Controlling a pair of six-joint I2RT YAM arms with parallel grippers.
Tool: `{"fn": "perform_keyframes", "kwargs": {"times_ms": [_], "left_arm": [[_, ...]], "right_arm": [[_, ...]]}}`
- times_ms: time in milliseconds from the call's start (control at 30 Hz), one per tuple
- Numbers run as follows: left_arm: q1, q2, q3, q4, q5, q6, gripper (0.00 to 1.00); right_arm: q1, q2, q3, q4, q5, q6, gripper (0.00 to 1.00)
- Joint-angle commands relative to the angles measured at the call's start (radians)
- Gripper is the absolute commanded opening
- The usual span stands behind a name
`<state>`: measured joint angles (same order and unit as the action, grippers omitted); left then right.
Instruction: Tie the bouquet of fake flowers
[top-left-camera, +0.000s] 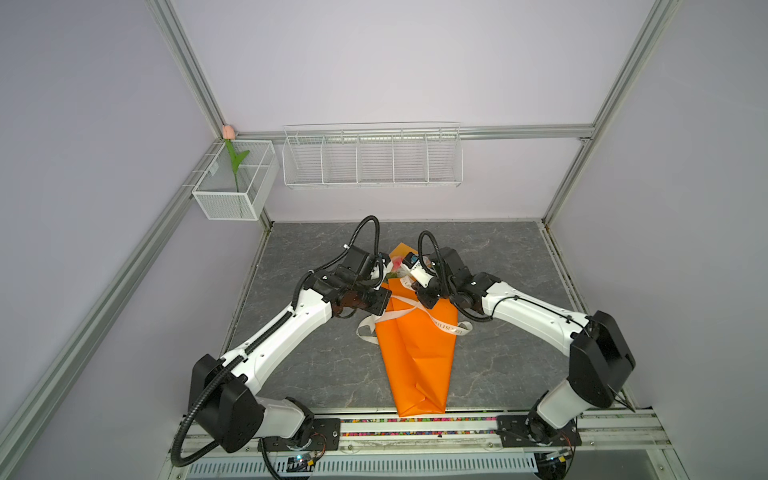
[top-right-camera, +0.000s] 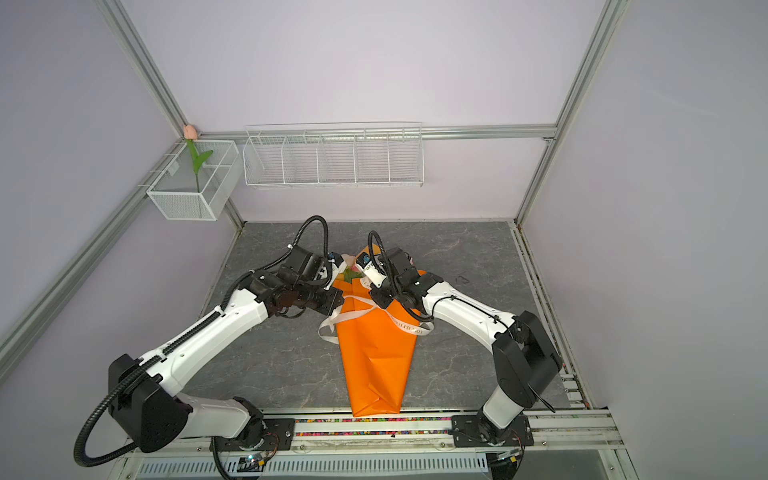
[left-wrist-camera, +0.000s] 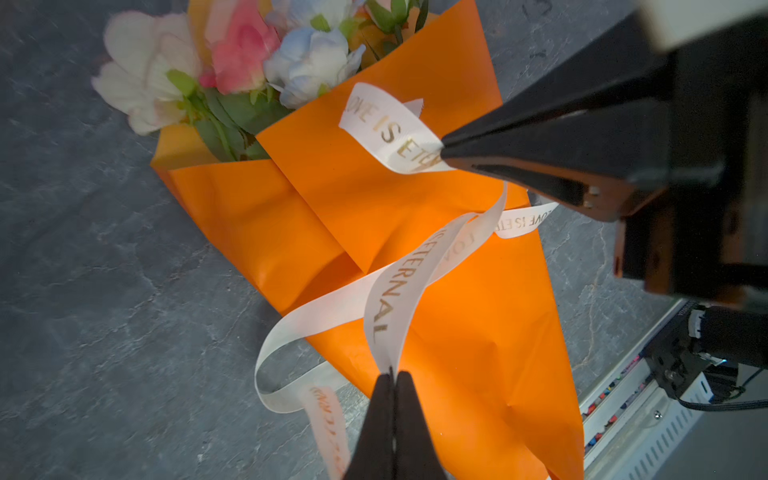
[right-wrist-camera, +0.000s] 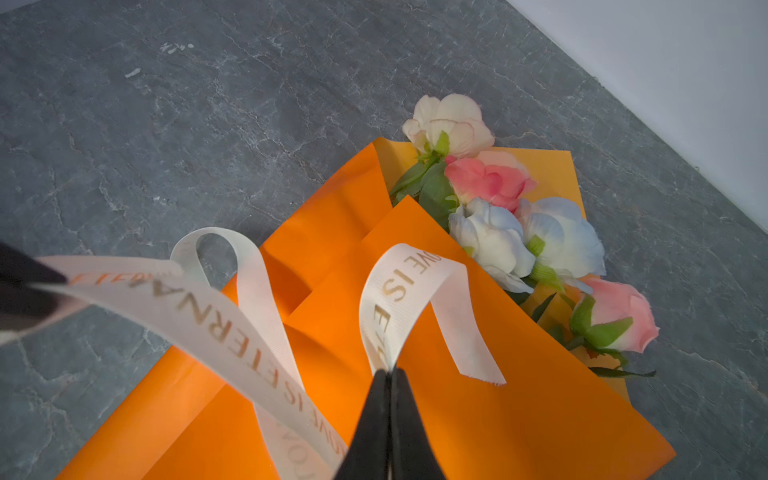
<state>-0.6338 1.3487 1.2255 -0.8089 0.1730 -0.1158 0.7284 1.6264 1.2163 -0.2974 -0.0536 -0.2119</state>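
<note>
The bouquet of fake flowers (left-wrist-camera: 245, 54) (right-wrist-camera: 490, 183) lies on the grey table, white, pink and pale blue blooms poking out of a folded cone of orange wrapping paper (top-left-camera: 415, 357) (top-right-camera: 374, 357). A white ribbon (left-wrist-camera: 386, 307) (right-wrist-camera: 216, 328) with gold lettering crosses loosely over the paper, visible in both top views (top-left-camera: 440, 326) (top-right-camera: 399, 322). My left gripper (left-wrist-camera: 392, 376) is shut on one strand of it. My right gripper (right-wrist-camera: 390, 372) is shut on a looped strand near a cut end, and its tips (left-wrist-camera: 442, 151) show pinching the ribbon. Both hover over the cone's upper half.
A white mesh basket (top-left-camera: 224, 208) on the left wall holds a single pink tulip (top-left-camera: 228, 132). A long white wire rack (top-left-camera: 372, 158) hangs on the back wall. The cone's narrow end reaches the front rail (top-left-camera: 457, 424). Grey slab (top-left-camera: 311, 365) lies on both sides.
</note>
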Motion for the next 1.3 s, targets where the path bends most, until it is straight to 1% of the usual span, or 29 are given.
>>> {"fn": "perform_keyframes", "kwargs": {"times_ms": [0, 67, 100, 200, 333, 367, 400, 500, 600, 667, 767, 833, 900, 967, 1033, 1067, 1133, 1200, 1233, 1267], "left_arm": [[0.005, -0.06, 0.022, -0.002, -0.066, 0.018, 0.0], [0.005, -0.074, 0.022, 0.019, -0.039, 0.025, 0.0], [0.005, -0.075, 0.032, 0.022, -0.02, 0.024, 0.0], [0.004, -0.091, 0.051, 0.027, 0.011, 0.019, 0.0], [0.005, -0.1, 0.055, 0.036, -0.006, 0.023, 0.0], [0.005, -0.1, 0.054, 0.04, -0.013, 0.021, 0.0], [0.005, -0.096, 0.055, 0.043, -0.031, 0.014, 0.0], [0.006, -0.08, 0.061, 0.047, -0.097, -0.014, 0.0], [0.027, -0.055, 0.061, 0.066, -0.105, -0.045, 0.0], [0.034, -0.039, 0.062, 0.052, -0.122, -0.072, 0.0], [0.036, -0.046, 0.013, 0.059, -0.114, -0.084, 0.0], [0.037, -0.064, -0.02, 0.061, -0.08, -0.089, 0.0], [0.037, -0.096, -0.05, 0.079, -0.046, -0.095, 0.0], [0.037, -0.126, -0.065, 0.094, -0.046, -0.1, 0.0], [0.037, -0.138, -0.057, 0.083, -0.055, -0.094, 0.0], [0.037, -0.14, -0.048, 0.071, -0.062, -0.09, 0.0], [0.036, -0.14, -0.037, 0.06, -0.07, -0.083, 0.0], [0.037, -0.131, -0.031, 0.052, -0.057, -0.072, 0.0], [0.037, -0.123, -0.029, 0.05, -0.052, -0.069, 0.0], [0.037, -0.114, -0.026, 0.048, -0.044, -0.068, 0.0]], "right_arm": [[0.006, 0.003, 0.003, -0.123, -0.095, -0.084, 0.08], [0.006, 0.013, 0.012, -0.133, -0.18, -0.118, 0.09], [0.009, 0.028, 0.022, -0.139, -0.2, -0.136, 0.1], [0.018, 0.084, 0.071, -0.18, -0.159, -0.183, 0.1], [0.017, 0.13, 0.097, -0.2, -0.156, -0.247, 0.11], [0.016, 0.132, 0.1, -0.211, -0.181, -0.269, 0.1], [0.017, 0.123, 0.092, -0.232, -0.243, -0.316, 0.1], [0.013, 0.064, 0.041, -0.228, -0.351, -0.376, 0.07], [-0.018, 0.03, 0.043, -0.252, -0.429, -0.304, 0.07], [-0.029, 0.031, 0.048, -0.262, -0.404, -0.222, 0.08], [-0.043, 0.049, 0.021, -0.271, -0.408, -0.145, 0.09], [-0.041, 0.065, -0.009, -0.253, -0.372, -0.079, 0.12], [-0.039, 0.075, -0.018, -0.256, -0.382, -0.04, 0.14], [-0.036, 0.066, -0.024, -0.24, -0.345, 0.004, 0.25], [-0.035, 0.035, -0.04, -0.216, -0.317, 0.019, 0.31], [-0.036, 0.014, -0.042, -0.214, -0.271, 0.032, 0.33], [-0.037, -0.048, -0.075, -0.185, -0.212, 0.031, 0.38], [-0.041, -0.133, -0.148, -0.115, -0.16, 0.021, 0.47], [-0.041, -0.162, -0.186, -0.087, -0.158, 0.003, 0.54], [-0.039, -0.191, -0.22, -0.065, -0.162, -0.034, 0.93]]}}
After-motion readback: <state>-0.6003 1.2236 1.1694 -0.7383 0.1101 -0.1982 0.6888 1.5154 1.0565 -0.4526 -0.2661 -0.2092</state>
